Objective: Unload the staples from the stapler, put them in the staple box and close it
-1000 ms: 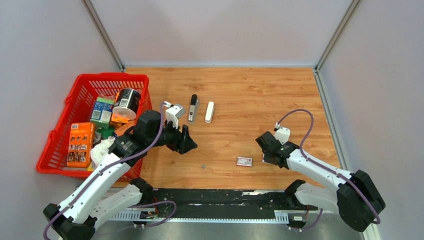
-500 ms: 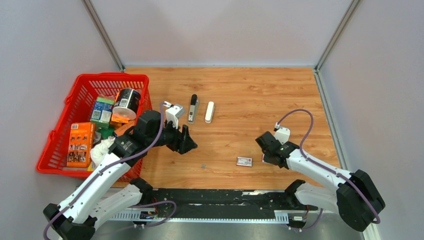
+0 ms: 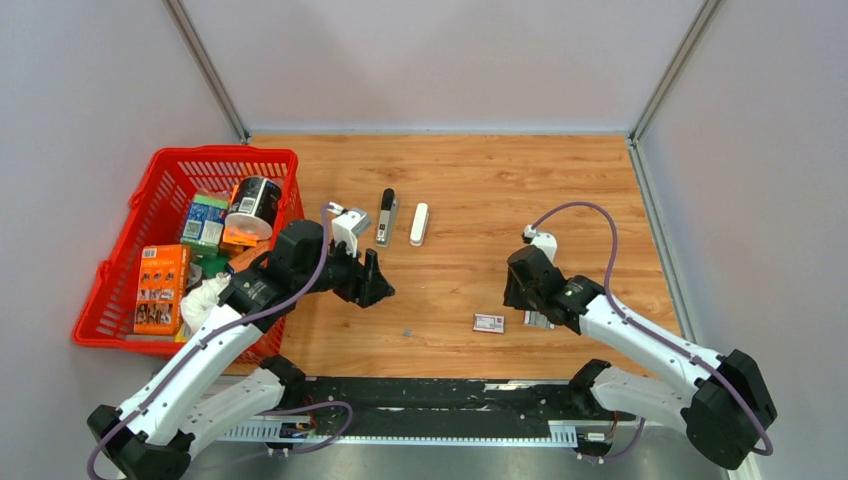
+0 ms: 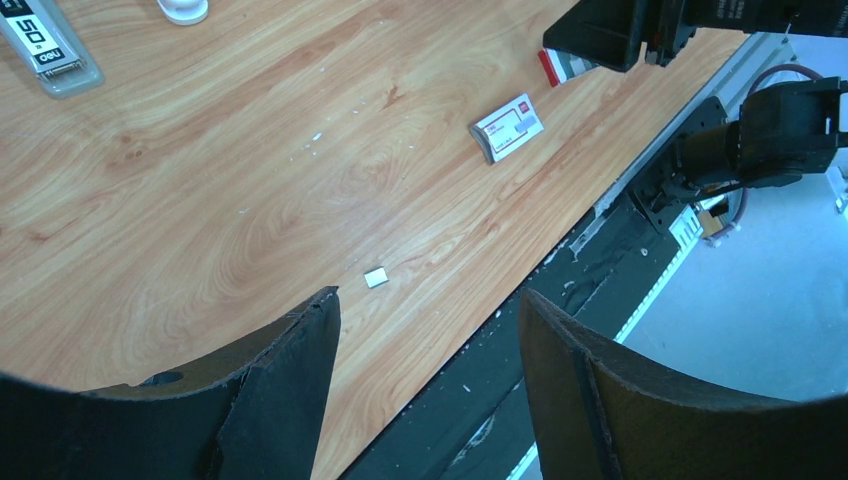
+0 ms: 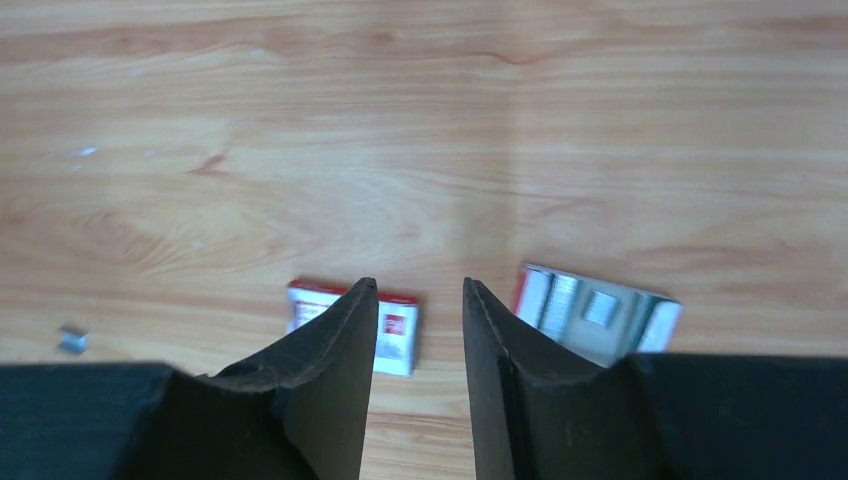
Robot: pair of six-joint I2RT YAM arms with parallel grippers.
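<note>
Stapler (image 3: 419, 223) on the surface (image 3: 480, 180), 2 hands empty.
It lies beside a separate white object (image 3: 386, 216), beyond the spread left hand (image 3: 378, 285); the right hand (image 3: 515, 290), also spread, hangs near a red-and-white box (image 3: 489, 322).

You have a smooth, satin wood-grain table (image 3: 500, 180). The stapler (image 3: 419, 224) is grey with a black top, the separate object beside it glossy white. Basket (image 3: 225, 152) at 9 o'clock: red plastic lattice.

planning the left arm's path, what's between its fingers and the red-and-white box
Only one small metal bit on otherwise bare tabletop, clearest in the left wrist view.
</note>
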